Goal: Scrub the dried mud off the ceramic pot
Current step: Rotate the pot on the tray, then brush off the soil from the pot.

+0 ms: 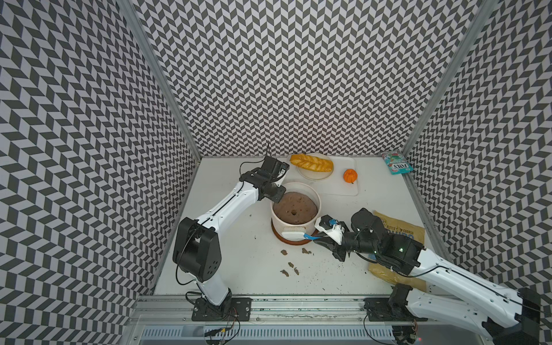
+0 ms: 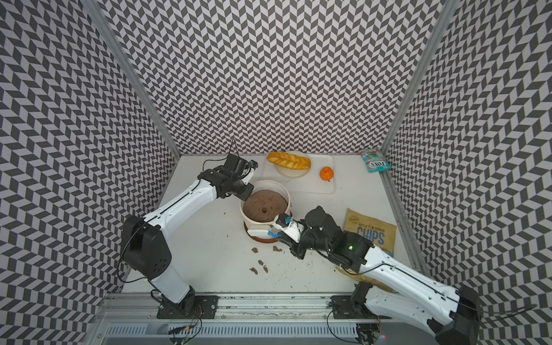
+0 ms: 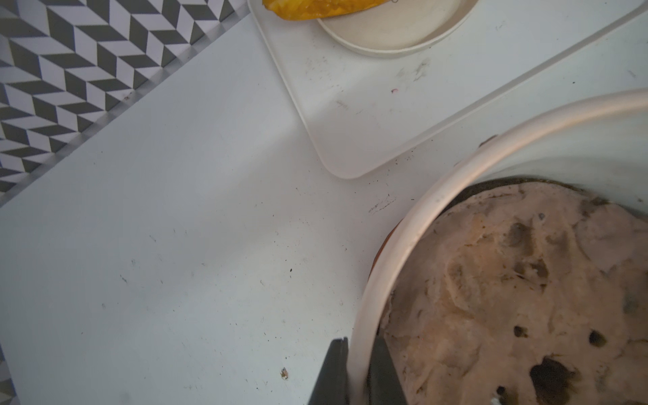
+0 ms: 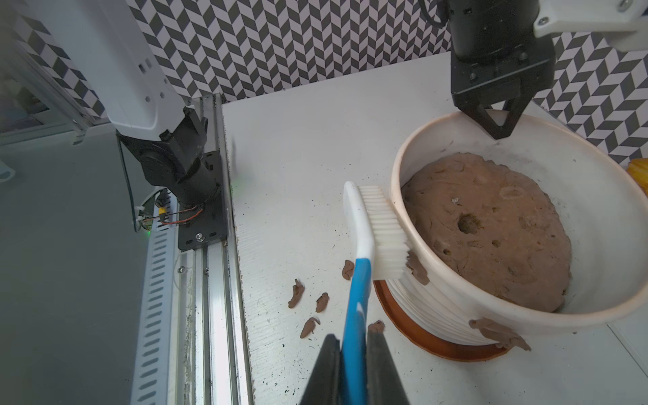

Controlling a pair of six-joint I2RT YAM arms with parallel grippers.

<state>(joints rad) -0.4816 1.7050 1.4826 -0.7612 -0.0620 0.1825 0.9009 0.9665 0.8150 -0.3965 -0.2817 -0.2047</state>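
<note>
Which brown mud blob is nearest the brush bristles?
The brown mud patch stuck under the white ribbed ceramic pot's rim, right beside the white brush bristles. Another patch clings farther round; loose flakes lie on the table.

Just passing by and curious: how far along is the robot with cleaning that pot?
Partly done. Several mud flakes already lie on the table. The left gripper clamps the ceramic pot by its rim, while the right gripper holds a blue-handled brush, bristles against the ribbed wall. Left to scrub: two visible mud patches on that wall.
</note>
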